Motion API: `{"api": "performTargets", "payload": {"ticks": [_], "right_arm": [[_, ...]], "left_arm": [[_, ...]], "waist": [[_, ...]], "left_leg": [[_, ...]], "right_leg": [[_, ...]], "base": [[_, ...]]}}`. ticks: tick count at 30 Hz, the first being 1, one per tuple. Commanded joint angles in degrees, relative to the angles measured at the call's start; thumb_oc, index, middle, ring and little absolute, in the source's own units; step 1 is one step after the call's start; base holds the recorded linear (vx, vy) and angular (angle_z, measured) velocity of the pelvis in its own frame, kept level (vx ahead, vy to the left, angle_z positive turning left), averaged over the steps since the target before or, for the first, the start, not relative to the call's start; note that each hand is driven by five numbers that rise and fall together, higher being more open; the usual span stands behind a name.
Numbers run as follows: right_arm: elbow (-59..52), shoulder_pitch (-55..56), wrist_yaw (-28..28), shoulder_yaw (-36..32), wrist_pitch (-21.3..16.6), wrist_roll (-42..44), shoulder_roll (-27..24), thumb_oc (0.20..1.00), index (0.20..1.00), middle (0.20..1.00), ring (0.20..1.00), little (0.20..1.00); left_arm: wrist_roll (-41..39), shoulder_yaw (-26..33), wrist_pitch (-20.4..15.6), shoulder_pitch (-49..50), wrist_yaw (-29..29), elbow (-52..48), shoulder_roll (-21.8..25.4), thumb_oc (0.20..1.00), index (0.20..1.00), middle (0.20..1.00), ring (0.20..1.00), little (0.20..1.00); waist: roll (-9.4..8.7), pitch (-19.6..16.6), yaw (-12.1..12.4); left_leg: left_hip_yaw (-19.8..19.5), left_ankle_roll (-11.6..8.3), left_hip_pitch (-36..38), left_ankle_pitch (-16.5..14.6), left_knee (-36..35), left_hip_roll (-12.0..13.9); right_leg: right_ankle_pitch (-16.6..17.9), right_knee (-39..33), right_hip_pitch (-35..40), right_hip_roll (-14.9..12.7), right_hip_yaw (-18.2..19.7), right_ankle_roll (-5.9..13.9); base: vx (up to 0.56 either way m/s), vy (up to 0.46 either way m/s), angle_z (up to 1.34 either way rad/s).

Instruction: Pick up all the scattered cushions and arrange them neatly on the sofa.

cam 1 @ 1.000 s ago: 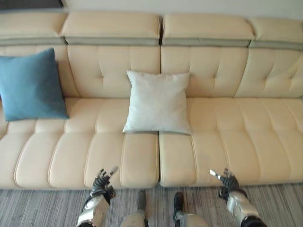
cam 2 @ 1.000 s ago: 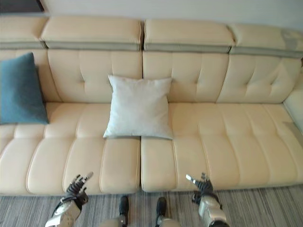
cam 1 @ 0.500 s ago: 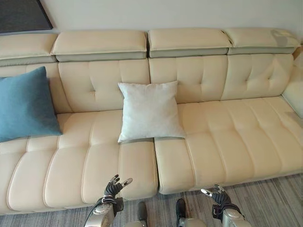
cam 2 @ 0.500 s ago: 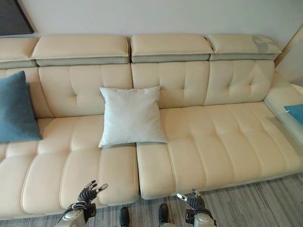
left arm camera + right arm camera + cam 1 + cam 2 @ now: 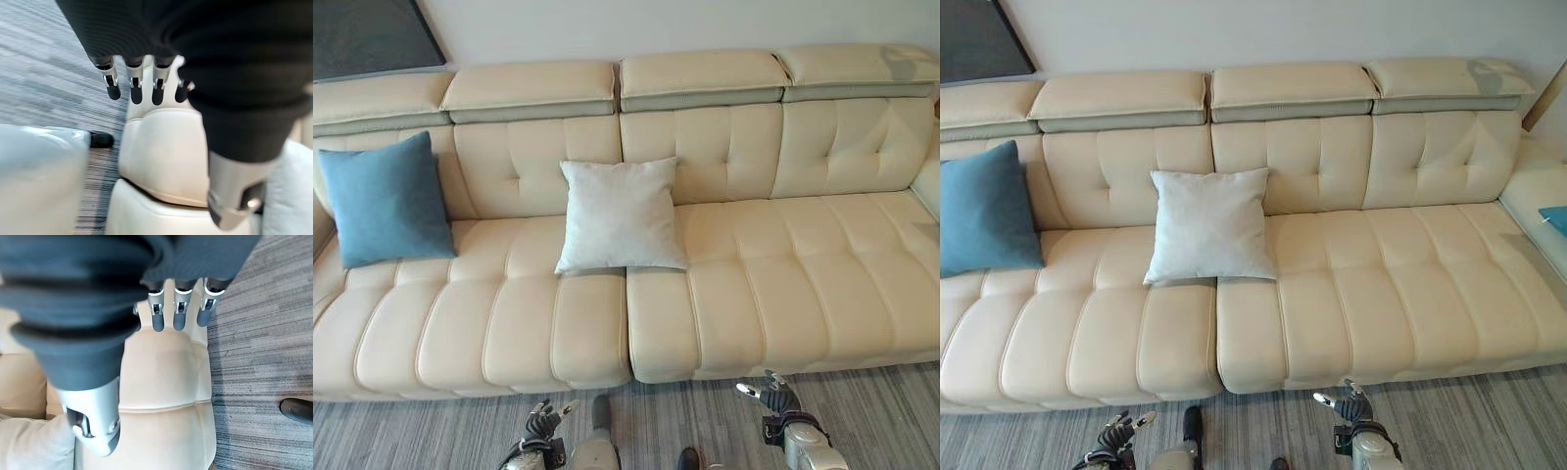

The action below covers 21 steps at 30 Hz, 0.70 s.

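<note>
A blue cushion [image 5: 385, 199] stood at the left end of the big cream sofa [image 5: 783, 284]. It leaned up against the sofa's back. Next came a white cushion [image 5: 620, 216], near the middle of the sofa. It also leaned on the back, and its bottom edge sat over the crack between two seat parts. The two cushions were well apart. Far to the right, a little bit of another blue thing [image 5: 1555, 217] lay at the edge on a side part of the sofa, but I could not tell what it was.

Down low, over the striped grey carpet [image 5: 685, 416] in front of the sofa, was the left hand [image 5: 544, 424]. Its fingers were spread loose and it held nothing. The right hand [image 5: 775, 399] was further right, also loose and holding nothing.
</note>
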Motion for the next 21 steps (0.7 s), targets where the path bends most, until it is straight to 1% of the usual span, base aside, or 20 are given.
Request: {"api": "performTargets", "payload": {"ticks": [1,2,3,4,6,7,8,10,12,16,21], "right_arm": [[-2.92,-1.96,0.23,0.28,-1.22,1.68,0.48,1.000,1.000,1.000,1.000,1.000],[-2.92,-1.96,0.23,0.28,-1.22,1.68,0.48,1.000,1.000,1.000,1.000,1.000],[-2.21,-1.51,0.66,0.87,-0.83,1.88,0.56,1.000,1.000,1.000,1.000,1.000],[-2.22,-1.50,0.66,0.88,-0.83,1.88,0.56,1.000,1.000,1.000,1.000,1.000],[-1.15,-1.32,1.17,1.00,-0.51,2.09,0.40,1.000,1.000,1.000,1.000,1.000],[-0.78,-1.28,1.46,1.06,-0.29,1.94,0.20,1.000,1.000,1.000,1.000,1.000],[-0.62,-0.79,1.78,1.05,-0.11,1.50,-0.13,1.000,1.000,1.000,1.000,1.000],[-0.86,-0.41,1.71,0.93,0.01,1.07,-0.42,1.000,1.000,1.000,1.000,1.000],[-0.91,-0.03,1.72,0.59,0.18,0.61,-0.53,1.000,1.000,1.000,1.000,1.000],[-0.03,0.04,1.07,-0.06,0.26,0.42,-0.40,1.000,1.000,1.000,1.000,1.000],[0.83,0.28,1.22,-0.09,0.57,0.26,0.43,1.000,1.000,1.000,1.000,1.000]], "left_arm": [[0.24,0.26,-1.72,-2.85,-0.20,-5.26,1.27,1.000,1.000,1.000,1.000,1.000],[0.24,0.26,-1.72,-2.85,-0.20,-5.26,1.27,1.000,1.000,1.000,1.000,1.000],[-0.30,0.16,-1.56,-2.37,-0.14,-5.61,1.09,1.000,1.000,1.000,1.000,1.000],[-0.30,0.16,-1.56,-2.35,-0.13,-5.62,1.08,1.000,1.000,1.000,1.000,1.000],[-0.33,-0.09,-1.21,-2.13,-0.45,-5.94,1.01,1.000,1.000,1.000,1.000,1.000],[-0.34,-0.24,-1.18,-1.90,-0.70,-6.77,1.13,1.000,1.000,1.000,1.000,1.000],[-0.32,-0.23,-1.02,-1.31,-1.13,-7.86,1.30,1.000,1.000,1.000,1.000,1.000],[-0.50,-0.26,-1.01,-0.94,-1.21,-8.74,1.26,1.000,1.000,1.000,1.000,1.000],[0.18,-0.37,-0.61,-0.61,-1.47,-8.68,1.21,1.000,1.000,1.000,1.000,1.000],[1.27,-0.68,-0.22,-0.53,-1.51,-7.47,0.92,1.000,1.000,1.000,1.000,1.000],[1.71,-0.39,0.13,-0.45,-1.47,-6.37,0.85,1.000,1.000,1.000,1.000,1.000]], "waist": [[-0.61,0.50,-1.09],[-0.60,0.41,-1.13],[-0.86,-0.10,-1.01],[-0.85,-0.08,-1.01],[-1.07,-0.41,-0.89],[-1.24,-0.53,-0.82],[-1.09,-0.95,-0.78],[-0.92,-1.08,-1.00],[-0.28,-1.71,-1.49],[0.24,-2.36,-1.61],[0.04,-2.47,-1.84]], "left_leg": [[2.33,6.24,4.41,-11.90,0.34,-4.17],[2.29,6.24,4.29,-11.86,0.34,-4.17],[0.94,6.70,5.75,-13.95,2.42,-4.63],[0.93,6.70,5.77,-13.99,2.46,-4.62],[0.02,7.07,7.19,-15.75,3.67,-4.89],[-0.54,7.37,7.89,-17.38,5.11,-5.04],[-1.60,7.67,9.39,-18.54,4.95,-5.31],[-1.63,7.71,10.25,-18.78,4.41,-5.19],[-1.27,7.41,11.63,-17.61,0.71,-5.00],[-0.65,7.46,13.70,-17.43,-3.60,-4.98],[-0.56,8.16,13.63,-18.35,-4.04,-5.73]], "right_leg": [[-5.62,-0.42,0.54,-1.22,0.09,7.15],[-5.60,-0.42,0.44,-1.20,0.05,7.14],[-5.48,-0.42,-0.19,-1.40,0.25,7.04],[-5.49,-0.42,-0.15,-1.39,0.25,7.04],[-5.24,-0.42,-0.46,-1.52,0.53,7.15],[-5.09,-0.42,-0.57,-1.69,0.70,7.16],[-4.89,-0.42,-0.98,-1.56,0.94,7.22],[-4.68,-0.42,-1.31,-1.50,0.90,7.29],[-4.18,-0.42,-2.11,-1.17,0.51,7.49],[-3.16,-0.42,-2.64,-1.18,0.16,8.17],[-1.19,-0.42,-4.11,-1.64,1.44,9.23]], "base": [[-0.14,-0.060,0.13],[-0.14,-0.049,0.17],[-0.06,-0.020,0.11],[-0.08,-0.021,0.10],[-0.05,0.009,0.04],[-0.08,0.060,-0.05],[-0.06,0.056,-0.01],[-0.06,0.072,-0.02],[-0.08,0.122,0.03],[-0.06,0.155,0.05],[-0.09,0.167,-0.04]]}}
